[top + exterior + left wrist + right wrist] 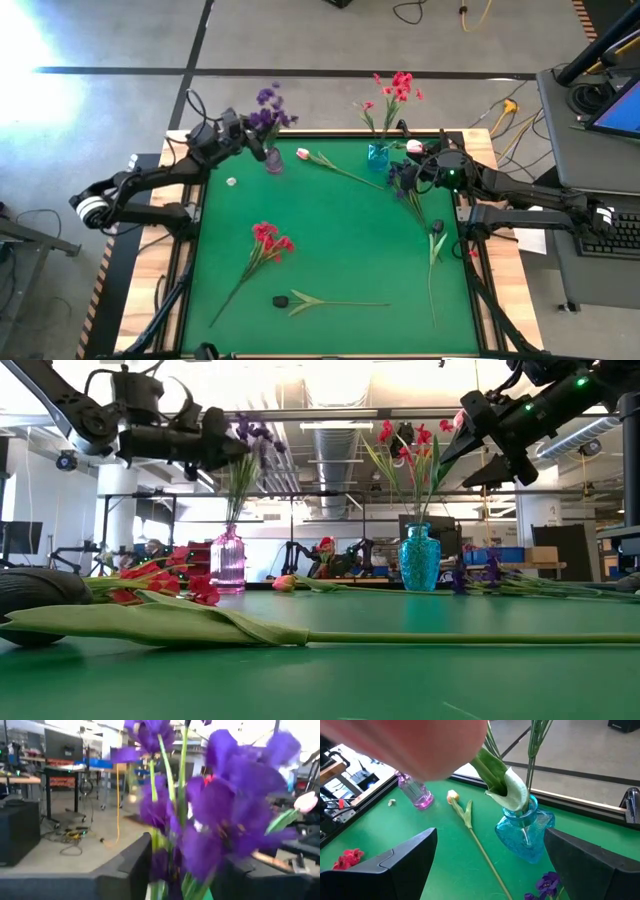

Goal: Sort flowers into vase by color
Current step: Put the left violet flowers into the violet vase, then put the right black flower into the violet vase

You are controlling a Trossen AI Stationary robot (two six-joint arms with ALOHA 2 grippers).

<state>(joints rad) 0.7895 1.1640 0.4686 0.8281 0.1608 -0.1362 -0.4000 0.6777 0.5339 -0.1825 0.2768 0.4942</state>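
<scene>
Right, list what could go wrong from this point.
1. The left gripper is open around the purple flowers in the pink vase; pulling back could snag the stems and tip it.
2. The right gripper hangs beside the blue vase, whose red flowers lean; a nudge might topple it.

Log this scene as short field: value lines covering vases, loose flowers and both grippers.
pink glass vase: holds purple flower sprays
blue glass vase: holds red flower sprays and a pale pink tulip
loose on green table: red spray, pink tulip, purple spray, two dark tulips
left gripper: at the purple sprays
right gripper: open, beside the blue vase
</scene>
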